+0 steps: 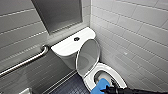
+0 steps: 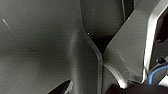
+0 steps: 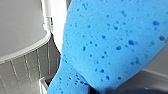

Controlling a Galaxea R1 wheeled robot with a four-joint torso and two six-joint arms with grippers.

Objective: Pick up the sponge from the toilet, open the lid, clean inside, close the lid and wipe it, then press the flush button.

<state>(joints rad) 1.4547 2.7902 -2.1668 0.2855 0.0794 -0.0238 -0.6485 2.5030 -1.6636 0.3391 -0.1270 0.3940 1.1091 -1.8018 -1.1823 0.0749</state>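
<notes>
Sponge (image 1: 100,86), pinched in my right tool (image 1: 108,88), hangs at the near rim of the toilet (image 1: 110,68), whose inside lies just ahead, below the raised lid (image 1: 88,56).

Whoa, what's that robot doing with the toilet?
It's cleaning it. The robot's right gripper holds a blue sponge down at the bowl of the toilet, reaching in from the side. The lid is up, standing open in front of the tank. The flush button on top of the tank has nothing touching it.
</notes>
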